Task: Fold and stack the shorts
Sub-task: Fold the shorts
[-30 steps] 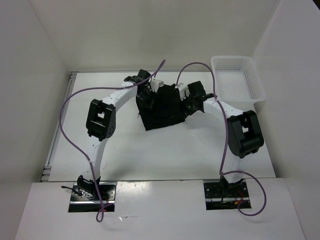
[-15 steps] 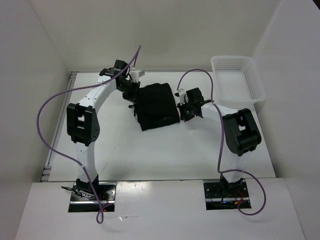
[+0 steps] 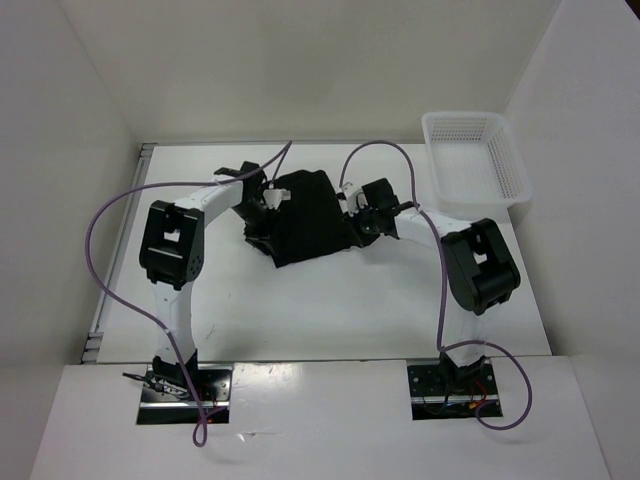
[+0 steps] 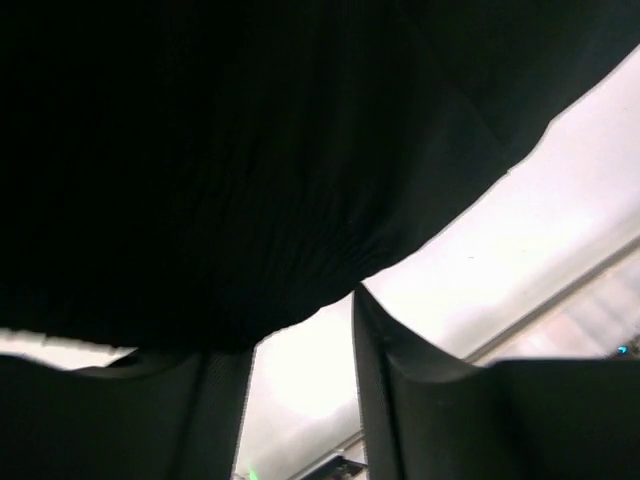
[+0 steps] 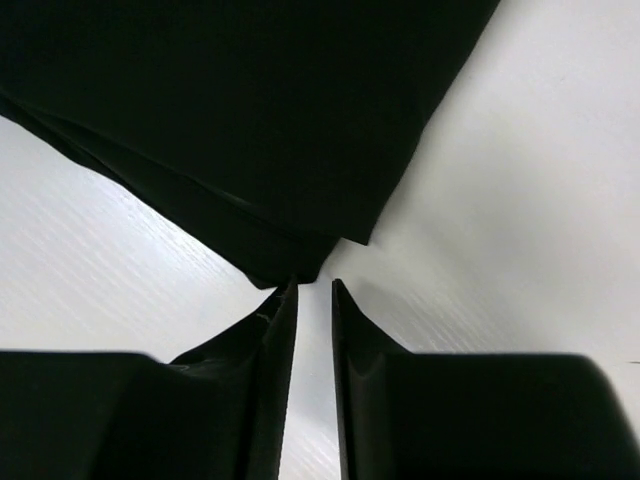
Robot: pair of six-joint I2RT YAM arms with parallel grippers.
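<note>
We see the shorts (image 3: 308, 212), plain black soft cloth, folded into a compact, roughly four-sided bundle. It lies flat on the white worktop (image 3: 350, 300), in the middle and toward the far side, turned a little askew. Its outline is uneven, with a bulge on the far edge and a ragged lower-left corner.

In the right wrist view one corner of the bundle shows several layers stacked on each other, their edges running side by side. In the left wrist view the cloth fills the upper part of the picture as a dark sheet with a fine ribbed weave and a curved lower edge.

The left hand (image 3: 260, 225) is low at the bundle's left edge. From its wrist camera its fingers (image 4: 400, 400) stand apart with bare worktop showing between them. The cloth edge hangs just above the gap and hides the tip of the other finger. We see no cloth caught in the gap.

The right hand (image 3: 352, 222) is at the bundle's right edge. Its fingers (image 5: 270, 330) are drawn almost together, with only a thin strip of worktop between them. The layered corner of the shorts ends right at their tips, and we cannot tell whether it touches them.

Both white arms curve inward and flank the shorts on either side. Purple cables (image 3: 100, 240) loop above the arms, and one arcs over the far edge of the bundle. A white mesh basket (image 3: 517, 175) sits at the far right corner, well apart from the shorts.
</note>
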